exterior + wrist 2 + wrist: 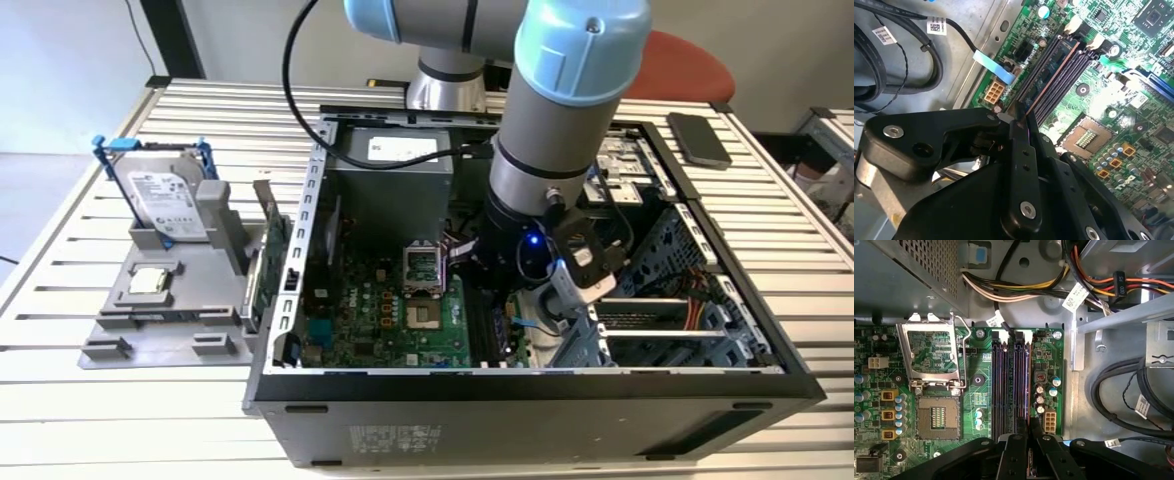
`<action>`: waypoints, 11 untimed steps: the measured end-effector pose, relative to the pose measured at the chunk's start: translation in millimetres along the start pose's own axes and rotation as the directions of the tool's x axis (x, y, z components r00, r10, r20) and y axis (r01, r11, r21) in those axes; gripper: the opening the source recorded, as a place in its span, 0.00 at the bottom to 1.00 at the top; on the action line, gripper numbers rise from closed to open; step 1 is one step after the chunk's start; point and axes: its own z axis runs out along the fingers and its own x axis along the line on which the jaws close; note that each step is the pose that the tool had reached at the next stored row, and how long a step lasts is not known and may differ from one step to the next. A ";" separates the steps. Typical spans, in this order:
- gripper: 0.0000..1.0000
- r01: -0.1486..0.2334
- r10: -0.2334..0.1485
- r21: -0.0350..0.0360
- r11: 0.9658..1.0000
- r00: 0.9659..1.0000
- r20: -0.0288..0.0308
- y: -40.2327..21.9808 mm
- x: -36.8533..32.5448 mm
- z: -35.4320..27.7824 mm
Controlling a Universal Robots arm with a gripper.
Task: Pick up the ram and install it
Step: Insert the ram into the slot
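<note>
The ram (1027, 390) is a slim dark stick standing on edge along the outermost of the motherboard's memory slots (1004, 385), beside the capacitors. In the second wrist view the ram (1054, 79) runs away from my fingertips as a thin coppery line. My gripper (1029, 429) pinches the stick near its middle, its black fingers (1015, 445) pressed to both sides. In the second wrist view the gripper (1023, 116) meets the ram near the slot's middle. In the exterior view the gripper (505, 292) reaches down inside the open computer case (534, 385).
An open CPU socket (936, 415) lies beside the slots. Cable bundles (1134, 390) and the drive cage (667, 320) crowd the other side. Outside the case, a grey stand (174, 300) holds a hard drive (167, 200) and a green card (267, 250). A phone (698, 138) lies on the table.
</note>
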 end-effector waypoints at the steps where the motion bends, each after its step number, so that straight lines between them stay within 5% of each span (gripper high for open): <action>1: 0.00 0.000 0.000 0.000 1.000 1.000 0.000 0.0 0.0 0.8; 11: 0.00 0.000 0.000 0.000 1.000 1.000 0.000 0.0 0.2 6.9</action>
